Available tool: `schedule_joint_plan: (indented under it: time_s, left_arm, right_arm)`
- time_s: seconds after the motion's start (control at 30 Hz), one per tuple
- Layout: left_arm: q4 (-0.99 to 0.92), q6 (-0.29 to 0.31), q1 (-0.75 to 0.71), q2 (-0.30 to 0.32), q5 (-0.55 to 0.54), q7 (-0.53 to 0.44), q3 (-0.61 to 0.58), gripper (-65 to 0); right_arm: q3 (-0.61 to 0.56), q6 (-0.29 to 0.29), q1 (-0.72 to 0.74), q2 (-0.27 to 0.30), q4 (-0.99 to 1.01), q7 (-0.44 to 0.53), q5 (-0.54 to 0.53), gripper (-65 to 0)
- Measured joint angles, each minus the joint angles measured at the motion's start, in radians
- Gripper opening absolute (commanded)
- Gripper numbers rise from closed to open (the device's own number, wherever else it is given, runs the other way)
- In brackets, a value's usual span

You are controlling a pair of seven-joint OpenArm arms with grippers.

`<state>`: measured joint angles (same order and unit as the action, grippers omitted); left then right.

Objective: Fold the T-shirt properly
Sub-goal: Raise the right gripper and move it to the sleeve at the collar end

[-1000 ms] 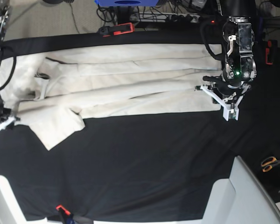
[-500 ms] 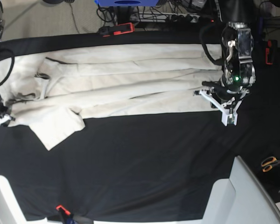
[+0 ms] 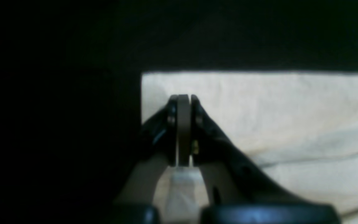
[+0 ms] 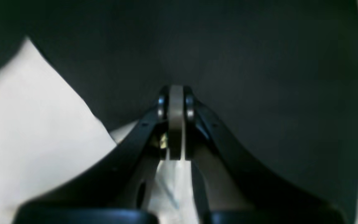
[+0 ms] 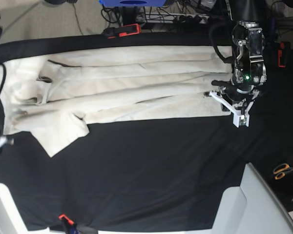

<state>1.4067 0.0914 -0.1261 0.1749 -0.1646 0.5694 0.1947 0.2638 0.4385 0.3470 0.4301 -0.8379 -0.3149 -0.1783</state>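
A black tablecloth covers the whole work surface, and the T-shirt lies spread along its far half, stretched lengthways with long soft creases, one sleeve splayed toward the near side at the left end of the base view. Along the far edge of the cloth sits an orange clamp, with a tangle of cables and a blue box behind it on the pale floor. A second orange clamp bites the near edge, white panels stand at the near right corner, and a pair of orange-handled scissors rests off to the right. The left gripper hangs over the shirt's hem end at the right of the base view; in the left wrist view its jaws are pressed flat together with no cloth between them, just above the shirt's corner. The right gripper sits at the far left margin of the base view, mostly cut off; its own camera shows the jaws likewise closed tight on nothing, over black cloth, with the shirt's sleeve just beside them.
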Motion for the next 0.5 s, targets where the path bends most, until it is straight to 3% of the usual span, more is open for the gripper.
schedule_joint_plan:
  time_s: [0.13,0.2,0.27,0.4,0.5]
  left_arm:
    - [-0.002,-0.001,-0.008,0.006,0.0,0.003,0.0,-65.0]
    - [0.001,-0.001,-0.012,0.009,0.0,-0.004,0.0,-65.0]
    - [0.019,-0.001,-0.024,0.01,0.005,0.001,0.0,-65.0]
    - [0.091,0.005,-0.058,0.032,0.0,0.003,0.0,-65.0]
    - [0.109,0.005,-0.066,0.059,0.0,-0.002,0.0,-65.0]
  right_arm:
    - [-0.004,0.017,0.021,-0.07,-0.109,-0.047,-0.019,-64.4]
    - [-0.02,0.015,0.066,-0.092,-0.039,-0.086,-0.006,-59.4]
    - [-0.064,0.008,0.138,-0.092,0.111,-0.084,-0.006,-49.7]
    - [-0.137,0.009,0.249,-0.092,0.392,0.076,-0.004,-30.9]
    - [-0.154,0.008,0.27,-0.095,0.5,0.175,-0.004,-28.7]
